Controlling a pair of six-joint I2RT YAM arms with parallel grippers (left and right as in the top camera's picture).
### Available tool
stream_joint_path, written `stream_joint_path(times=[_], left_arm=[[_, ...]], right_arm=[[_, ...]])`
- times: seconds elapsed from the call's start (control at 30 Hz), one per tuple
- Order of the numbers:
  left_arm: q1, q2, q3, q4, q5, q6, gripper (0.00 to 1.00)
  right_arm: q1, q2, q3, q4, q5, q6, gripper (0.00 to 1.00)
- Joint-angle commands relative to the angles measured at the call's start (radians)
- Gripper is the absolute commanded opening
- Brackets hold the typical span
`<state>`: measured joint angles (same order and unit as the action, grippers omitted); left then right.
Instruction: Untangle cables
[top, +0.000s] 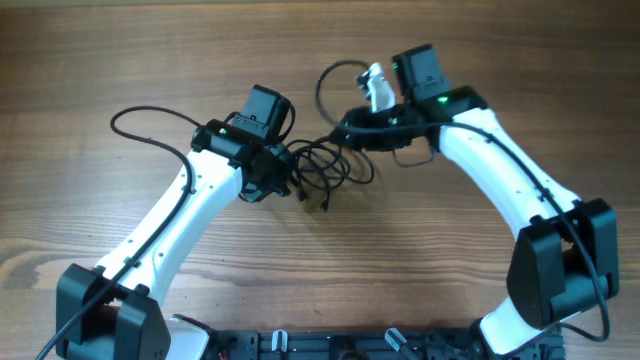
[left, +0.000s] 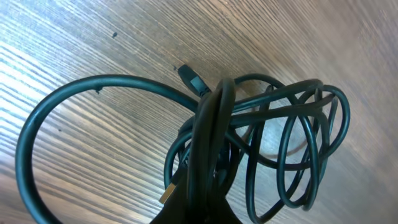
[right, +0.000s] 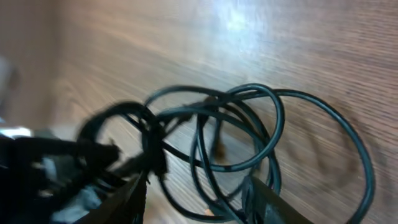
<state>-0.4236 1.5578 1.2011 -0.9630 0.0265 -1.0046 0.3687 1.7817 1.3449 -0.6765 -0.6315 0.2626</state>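
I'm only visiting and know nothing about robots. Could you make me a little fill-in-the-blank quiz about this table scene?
1. The tangled cables are ___ in colour.
2. Beneath them is a ___ table.
3. The tangle sits ___ the left gripper and the right gripper.
Missing words: black; wooden; between.

Glossy cables (left: 208, 137) (matt wooden table (top: 100, 60))

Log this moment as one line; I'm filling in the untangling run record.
stage: untangling not done | left gripper: shut on cables | right gripper: open, astride loops | cables: tangled, held above table
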Motion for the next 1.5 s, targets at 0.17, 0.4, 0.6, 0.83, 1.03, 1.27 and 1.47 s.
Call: stream_joint_path(times=[0.17,0.4,0.6,0.83,1.03,1.27,1.47], left_arm=[[-0.006,0.010,-0.006,0.013,0.087,0.167,0.04],[-0.002,0.010,-0.006,0.014,0.109,0.167,0.04],[0.057,0.010,-0.006,0.020,0.202,0.184,0.04],[0.099,0.010,-0.006,0.032,0.299,0.217,0.04],[0.099,0.010,-0.006,0.033,0.317,0.232,0.04],[0.101,0.010,-0.006,0.043,0.325,0.242,0.04],[0.101,0.010,-0.006,0.043,0.325,0.242,0.04]], right_arm=[[0.067,-0.019,-0.017,-0.013,0.239,-0.257,0.45],[0.089,-0.005,-0.025,-0.013,0.178,-0.341,0.40],[0.117,0.013,-0.025,-0.018,0.136,-0.394,0.39],[0.117,0.046,-0.025,-0.034,0.142,-0.395,0.39],[0.117,0.074,-0.025,-0.048,0.137,-0.405,0.33],[0.117,0.077,-0.025,-0.072,0.137,-0.418,0.29],[0.116,0.077,-0.025,-0.071,0.120,-0.399,0.05]])
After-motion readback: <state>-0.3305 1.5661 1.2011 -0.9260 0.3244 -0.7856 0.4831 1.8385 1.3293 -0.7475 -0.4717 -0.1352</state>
